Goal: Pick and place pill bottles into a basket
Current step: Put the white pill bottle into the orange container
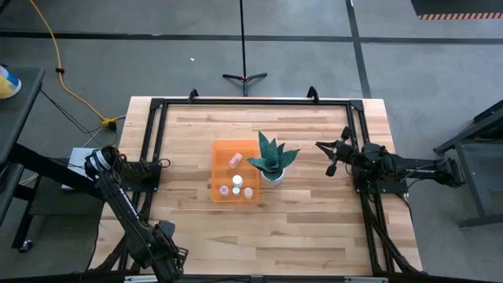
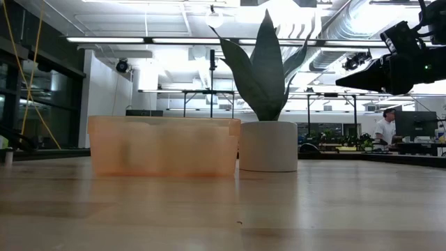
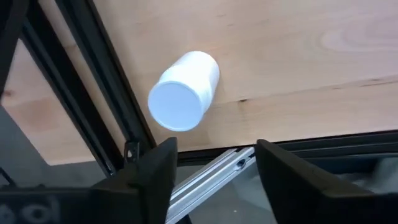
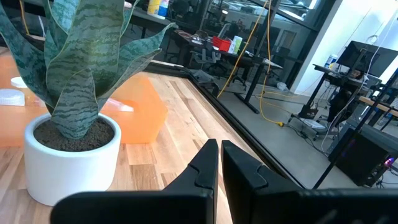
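The orange basket [image 1: 236,169] stands mid-table and holds several white pill bottles [image 1: 237,180]. One more white pill bottle [image 3: 183,93] rests on the wood by the black frame rail near the table's near left corner, its cap toward the left wrist camera. My left gripper [image 3: 214,168] is open above and just short of that bottle, touching nothing. In the high view the left gripper [image 1: 169,263] is at the near left edge and hides the bottle. My right gripper [image 4: 219,163] is shut and empty, raised right of the plant; the high view shows it too [image 1: 330,157].
A white pot with a teal spiky plant [image 1: 271,163] stands against the basket's right side. A black frame rail [image 3: 93,93] runs along the table's edges. Bare wood lies near and right of the basket. A person [image 2: 385,125] is far off in the room.
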{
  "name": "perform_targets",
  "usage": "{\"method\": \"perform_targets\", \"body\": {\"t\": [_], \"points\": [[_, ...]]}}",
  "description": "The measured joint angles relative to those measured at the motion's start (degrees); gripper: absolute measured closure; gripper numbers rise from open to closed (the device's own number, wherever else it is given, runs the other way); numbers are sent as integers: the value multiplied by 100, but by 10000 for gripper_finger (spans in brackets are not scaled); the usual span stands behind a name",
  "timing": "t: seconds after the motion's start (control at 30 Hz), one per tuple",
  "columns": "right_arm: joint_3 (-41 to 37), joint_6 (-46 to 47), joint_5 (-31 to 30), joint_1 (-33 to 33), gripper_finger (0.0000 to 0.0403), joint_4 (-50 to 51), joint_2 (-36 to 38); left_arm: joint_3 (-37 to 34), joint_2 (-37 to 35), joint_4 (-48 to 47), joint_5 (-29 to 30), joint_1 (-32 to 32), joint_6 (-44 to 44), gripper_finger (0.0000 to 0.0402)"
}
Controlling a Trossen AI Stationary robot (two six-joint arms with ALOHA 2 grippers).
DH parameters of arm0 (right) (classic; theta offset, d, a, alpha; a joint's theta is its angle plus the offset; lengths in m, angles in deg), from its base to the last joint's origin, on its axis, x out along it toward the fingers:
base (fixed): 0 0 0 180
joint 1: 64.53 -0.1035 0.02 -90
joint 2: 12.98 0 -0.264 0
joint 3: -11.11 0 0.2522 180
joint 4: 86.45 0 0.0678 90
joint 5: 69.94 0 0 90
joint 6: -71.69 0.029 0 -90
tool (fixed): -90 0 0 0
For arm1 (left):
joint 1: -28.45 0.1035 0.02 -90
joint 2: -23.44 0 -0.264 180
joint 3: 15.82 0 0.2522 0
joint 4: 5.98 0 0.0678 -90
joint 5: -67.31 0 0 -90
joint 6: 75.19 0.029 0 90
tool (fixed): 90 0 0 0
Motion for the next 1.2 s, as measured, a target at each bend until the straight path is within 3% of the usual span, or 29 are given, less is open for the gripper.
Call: {"method": "perform_targets", "body": {"t": [0.23, 0.4, 0.53, 1.0, 1.2], "points": [[0, 0, 0, -2, 391, -2, 0, -4, 0, -231, 46, -2, 98, 56], [0, 0, 0, -1, 391, -2, 0, -273, -4, -149, 28, -26, 101, 22], [0, 0, 0, -2, 391, -2, 0, -573, 0, 235, -235, -123, 86, 19], [0, 0, 0, 0, 391, -2, 0, -1391, -2, 1326, -106, -190, -25, 19], [2, 0, 1, 0, 391, -2, 0, -1416, -2, 1498, -106, -190, 60, 58]]}}
